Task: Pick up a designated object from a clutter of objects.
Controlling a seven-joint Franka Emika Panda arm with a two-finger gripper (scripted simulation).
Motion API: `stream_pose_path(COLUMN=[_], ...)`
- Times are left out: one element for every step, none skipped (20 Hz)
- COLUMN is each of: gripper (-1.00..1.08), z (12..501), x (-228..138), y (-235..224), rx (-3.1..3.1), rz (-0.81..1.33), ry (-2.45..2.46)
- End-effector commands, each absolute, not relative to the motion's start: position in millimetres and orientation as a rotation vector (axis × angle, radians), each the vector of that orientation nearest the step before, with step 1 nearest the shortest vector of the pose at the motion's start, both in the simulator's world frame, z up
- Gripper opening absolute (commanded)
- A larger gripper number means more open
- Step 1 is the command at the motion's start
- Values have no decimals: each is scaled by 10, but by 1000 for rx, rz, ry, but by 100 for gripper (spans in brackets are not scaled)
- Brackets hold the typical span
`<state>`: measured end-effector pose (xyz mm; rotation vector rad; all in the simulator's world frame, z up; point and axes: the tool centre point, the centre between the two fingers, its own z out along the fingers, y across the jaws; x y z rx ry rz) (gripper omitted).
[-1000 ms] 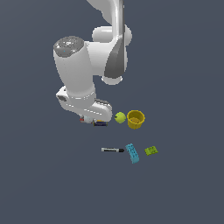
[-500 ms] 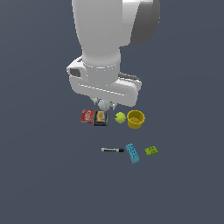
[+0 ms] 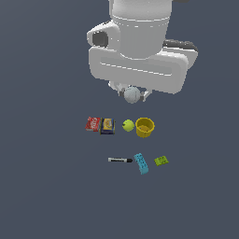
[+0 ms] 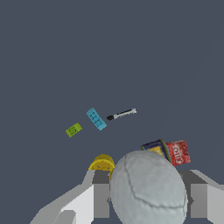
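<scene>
The grey-white ball (image 3: 132, 94) hangs well above the floor, clamped between the fingers of my gripper (image 3: 132, 95). In the wrist view the same ball (image 4: 148, 188) fills the space between the two grey fingers (image 4: 100, 194), so the gripper (image 4: 148, 194) is shut on it. Below lies the clutter: a red box (image 3: 93, 124), a blue box (image 3: 108, 126), a yellow-green ball (image 3: 128, 125), a yellow cup (image 3: 145, 127), a black-and-white marker (image 3: 120, 160), a blue brick (image 3: 141, 164) and a green brick (image 3: 161, 161).
The arm's large white body (image 3: 140, 56) looms over the scene in the exterior view. The floor is plain dark grey all around. From the wrist I see the marker (image 4: 121, 114), blue brick (image 4: 96, 119), green brick (image 4: 73, 129), cup (image 4: 102, 163) and boxes (image 4: 166, 151).
The arm has risen and swung toward the camera, carrying the grey-white ball up from beside the boxes. The items on the floor have stayed put.
</scene>
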<state>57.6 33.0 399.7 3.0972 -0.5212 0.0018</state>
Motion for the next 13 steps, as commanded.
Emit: stream_pose_path(gripper=[-100, -100, -100, -100, -100, -100, -100, -100, -100, -100, -100, -100, -100], z=[4128, 4168, 4203, 4235, 4262, 4286, 4306, 4322, 4336, 4346, 4354, 4358, 4359], x=[605, 615, 624, 633, 641, 648, 654, 659, 663, 667, 669, 670, 671], y=[420, 448, 472, 495, 514, 531, 545, 557, 566, 574, 579, 582, 583], rx=[3097, 3097, 3098, 3098, 3098, 3098, 3098, 3098, 3098, 3098, 3098, 3098, 3098], rz=[0, 0, 0, 0, 0, 0, 0, 0, 0, 0, 0, 0, 0], ry=[-523, -523, -522, -522, -522, -522, -522, -522, -522, -522, -522, -522, -522])
